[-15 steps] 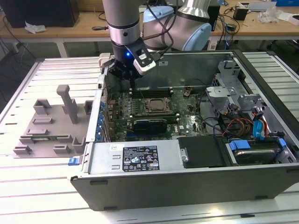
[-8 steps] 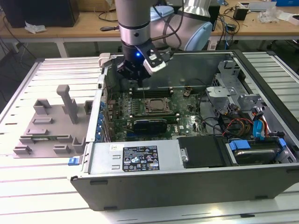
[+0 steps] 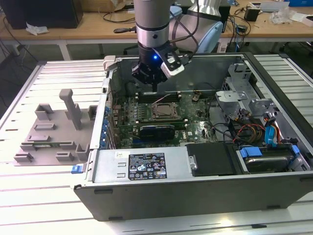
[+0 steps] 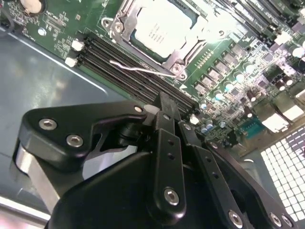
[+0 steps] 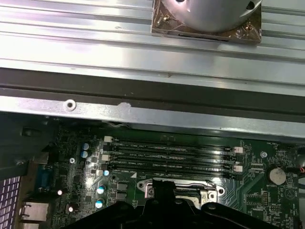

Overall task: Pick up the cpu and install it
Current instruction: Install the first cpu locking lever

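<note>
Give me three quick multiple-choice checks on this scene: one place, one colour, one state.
1. Where is the cpu?
A. On the grey tray
B. In the socket on the motherboard
C. On the table beside the case

2. What colour is the motherboard?
A. Green
B. Red
C. White

3. How is the computer case?
A. Closed with its panel on
B. Standing on end
C. Lying open, board exposed

Answers: 1 B, the cpu lies inside the socket frame in the second wrist view. 2 A, the motherboard is green. 3 C, the computer case lies with its side off, so its inside shows.
</note>
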### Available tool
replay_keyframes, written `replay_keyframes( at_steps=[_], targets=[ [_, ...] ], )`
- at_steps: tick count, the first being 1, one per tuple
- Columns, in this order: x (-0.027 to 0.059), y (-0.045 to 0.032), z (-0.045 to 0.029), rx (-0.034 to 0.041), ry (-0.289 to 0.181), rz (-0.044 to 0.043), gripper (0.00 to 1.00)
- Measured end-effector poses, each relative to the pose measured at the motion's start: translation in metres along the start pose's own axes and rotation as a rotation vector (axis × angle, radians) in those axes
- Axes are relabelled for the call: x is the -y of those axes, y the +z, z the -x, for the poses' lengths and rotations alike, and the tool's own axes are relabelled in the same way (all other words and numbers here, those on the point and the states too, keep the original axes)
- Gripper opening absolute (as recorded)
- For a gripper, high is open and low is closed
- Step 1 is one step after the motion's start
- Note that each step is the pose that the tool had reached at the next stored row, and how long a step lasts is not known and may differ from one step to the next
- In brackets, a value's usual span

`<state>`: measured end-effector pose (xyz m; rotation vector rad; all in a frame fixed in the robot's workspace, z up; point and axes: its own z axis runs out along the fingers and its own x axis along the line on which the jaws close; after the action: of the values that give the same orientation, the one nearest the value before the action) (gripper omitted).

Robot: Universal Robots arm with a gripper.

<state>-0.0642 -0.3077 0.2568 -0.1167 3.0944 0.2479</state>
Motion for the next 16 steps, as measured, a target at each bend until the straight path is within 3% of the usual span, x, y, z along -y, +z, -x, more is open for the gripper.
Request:
replay_keyframes(
  at_steps=[3, 8, 11, 16],
  targets=[
    [0.0015, 0.0031, -0.0001, 0.0026, -0.001, -0.0001, 0.11],
    [0.0059, 0.0102, -0.0003, 0.0277, -0.005, -0.0042, 0.11],
    [0.0073, 0.0139, 0.0001, 0.0365, -0.006, -0.0059, 0.11],
    [0.0081, 0.0226, 0.0046, 0.0367, -0.006, -0.0065, 0.11]
  ],
)
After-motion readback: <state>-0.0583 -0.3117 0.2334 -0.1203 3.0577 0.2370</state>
